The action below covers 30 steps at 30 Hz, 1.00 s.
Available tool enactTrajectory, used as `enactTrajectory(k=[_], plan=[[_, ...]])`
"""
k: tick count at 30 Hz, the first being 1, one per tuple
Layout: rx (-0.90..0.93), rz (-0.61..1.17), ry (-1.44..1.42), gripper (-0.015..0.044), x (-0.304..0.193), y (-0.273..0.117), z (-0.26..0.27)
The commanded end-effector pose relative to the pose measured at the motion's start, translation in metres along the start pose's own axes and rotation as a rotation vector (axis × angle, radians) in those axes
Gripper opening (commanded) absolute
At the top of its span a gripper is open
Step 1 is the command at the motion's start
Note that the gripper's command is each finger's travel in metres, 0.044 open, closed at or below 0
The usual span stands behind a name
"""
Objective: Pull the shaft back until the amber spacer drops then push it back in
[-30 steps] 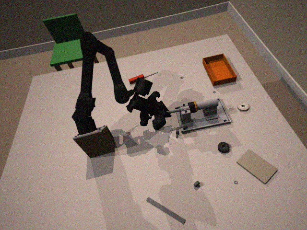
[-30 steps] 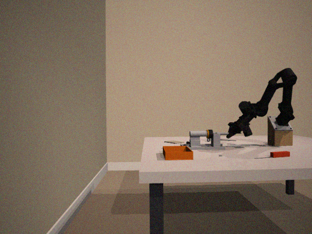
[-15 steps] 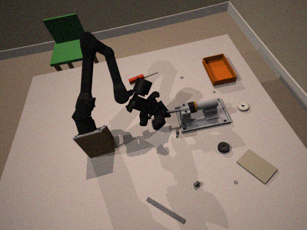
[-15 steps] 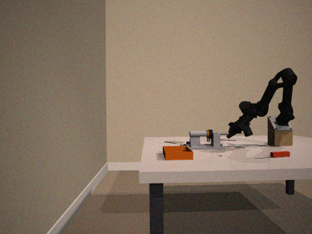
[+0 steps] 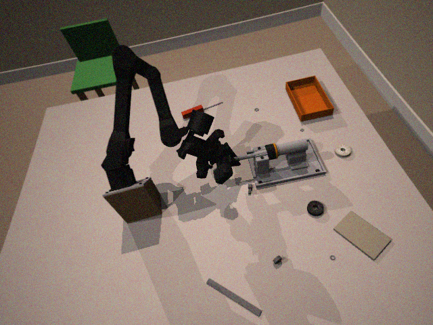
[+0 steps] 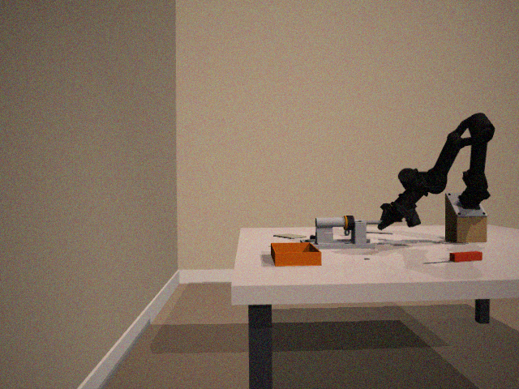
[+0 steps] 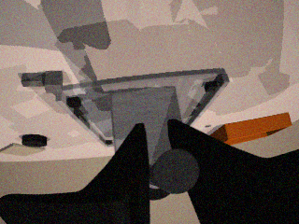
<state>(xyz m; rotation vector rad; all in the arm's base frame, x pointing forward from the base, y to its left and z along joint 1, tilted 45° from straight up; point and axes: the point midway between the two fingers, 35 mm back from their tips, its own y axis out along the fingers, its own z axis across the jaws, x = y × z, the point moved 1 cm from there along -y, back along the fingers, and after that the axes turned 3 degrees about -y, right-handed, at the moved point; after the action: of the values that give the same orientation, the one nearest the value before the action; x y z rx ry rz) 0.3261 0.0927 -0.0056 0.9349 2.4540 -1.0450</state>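
My gripper [image 5: 238,160] [image 6: 380,224] [image 7: 156,129] is shut on the grey shaft [image 5: 247,156] [image 6: 373,222], near its outer end; the round shaft end [image 7: 176,171] shows between the fingers in the wrist view. The shaft runs level through the smaller support block [image 5: 262,164] [image 6: 360,232] [image 7: 135,109] towards the big housing block [image 5: 293,147] [image 6: 329,222]. The thin amber spacer [image 5: 276,150] [image 6: 346,221] is still up on the shaft line, against the housing. Dark spacer material [image 5: 270,151] [image 6: 350,222] sits between it and the support block. Any gap at the amber spacer is too small to tell.
The fixture stands on a grey base plate [image 5: 290,179]. An orange tray [image 5: 311,99] [image 6: 295,258] [image 7: 257,129], a red-handled screwdriver [image 5: 191,111] [image 6: 465,256], a white disc [image 5: 348,151], a black wheel [image 5: 314,212] [image 7: 35,140], a beige plate [image 5: 362,235] and a grey bar [image 5: 233,296] lie around it.
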Motion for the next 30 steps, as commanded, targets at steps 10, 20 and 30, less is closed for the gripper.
enactTrajectory(k=[10,20,30], plan=[[-0.001,0.000,0.002,0.0000,0.0012,-0.0015,-0.0003],[-0.001,0.000,0.002,0.0000,0.0022,-0.0025,-0.0003],[0.000,0.000,0.000,0.0000,0.0024,-0.0023,-0.0001]])
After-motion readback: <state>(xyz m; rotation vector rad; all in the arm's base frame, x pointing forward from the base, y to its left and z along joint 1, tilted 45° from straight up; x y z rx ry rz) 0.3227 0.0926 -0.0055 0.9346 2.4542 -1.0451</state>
